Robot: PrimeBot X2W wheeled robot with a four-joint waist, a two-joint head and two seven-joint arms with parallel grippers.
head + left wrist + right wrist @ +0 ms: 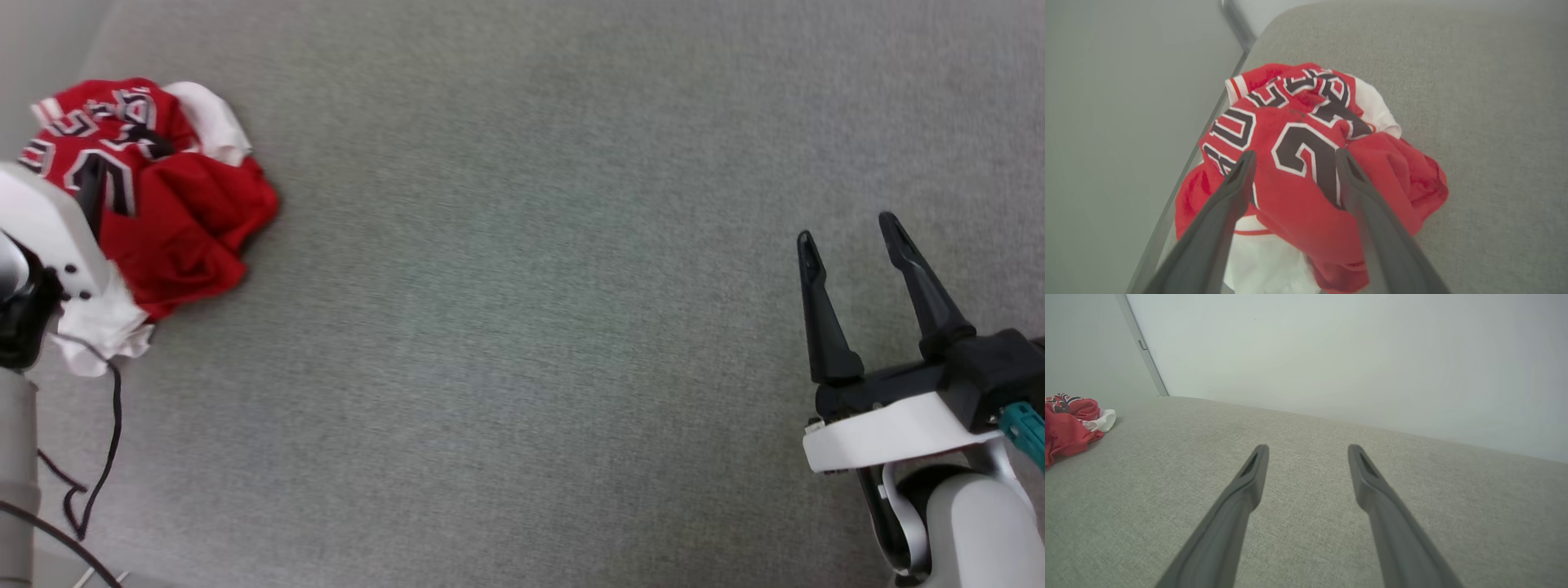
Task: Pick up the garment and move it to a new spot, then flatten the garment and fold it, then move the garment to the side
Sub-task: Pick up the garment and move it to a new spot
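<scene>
Right gripper: at the lower right of the head view. Its two long dark fingers are spread wide and point up the picture with nothing between them. It hangs over the grey fabric surface, well apart from the garment.

Left arm: its white housing sits at the left edge of the head view and covers the near-left part of the garment.

Black cable: drops from under the white housing and loops at the lower left, near the garment's white cloth.

Left gripper: the jaws stand wide apart over the crumpled heap, with one finger on each side of the large black digit. No fold is pinched between them. Whether the tips touch the cloth cannot be told.

Garment: a crumpled heap at the far left of the grey fabric surface, reaching its left edge.
- Red body cloth lies uppermost.
- Black, white-outlined numbers and letters face up on the far-left part.
- White sleeve cloth shows at both the far side and the near side.
- Red-and-white striped trim shows at the far-left corner.

In the right wrist view the garment lies at the left edge of the picture, far from that gripper's fingers.

Wall: pale and plain, rising behind the far edge of the surface. A thin grey strip runs up it on the left.
</scene>
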